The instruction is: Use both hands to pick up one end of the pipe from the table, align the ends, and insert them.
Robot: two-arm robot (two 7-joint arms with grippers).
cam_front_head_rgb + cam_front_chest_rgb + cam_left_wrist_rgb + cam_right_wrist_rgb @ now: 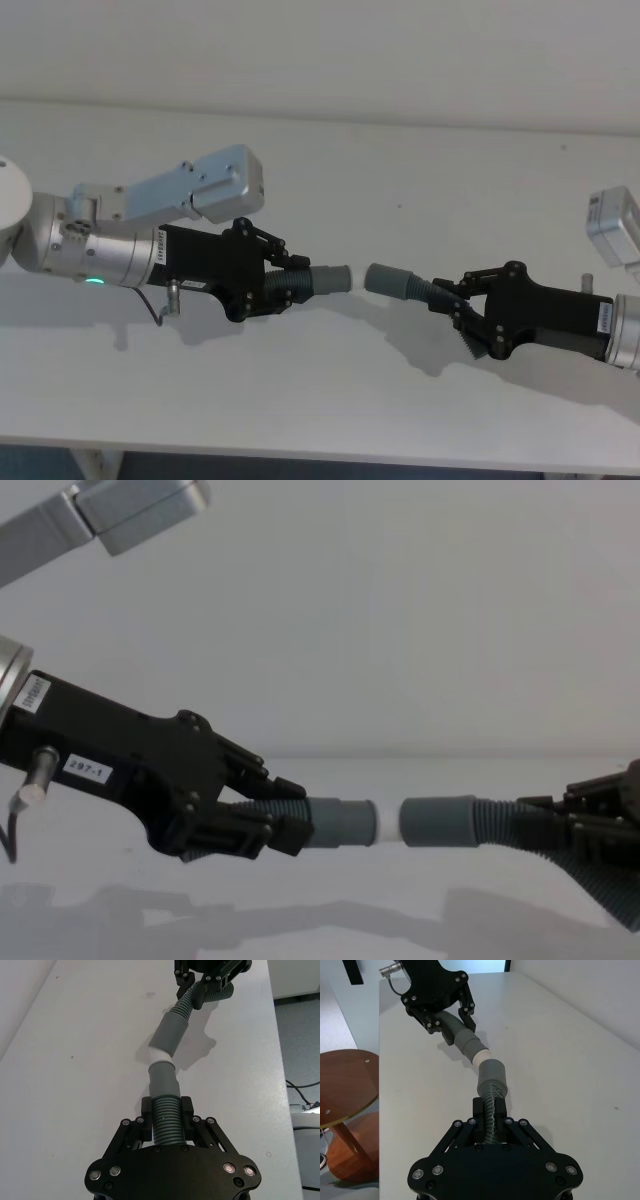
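Observation:
Both pipe pieces hang a little above the white table (330, 170). My left gripper (283, 284) is shut on the ribbed part of the left piece (167, 1127). Its smooth grey cuff (340, 822) ends in a white tip (381, 822) that points right. From the right, my right gripper (456, 302) is shut on the ribbed part of the other piece (492, 1105), whose grey cuff (440, 823) points left. The two ends face each other at nearly the same height, with a narrow gap between them. In the left wrist view the tip (161, 1054) sits right at the mouth of the right cuff (171, 1035).
A round wooden stool (345, 1085) stands beside the table's front edge. The table's front edge (320, 455) runs well clear of both grippers. A grey arm housing (615, 225) sits at the far right.

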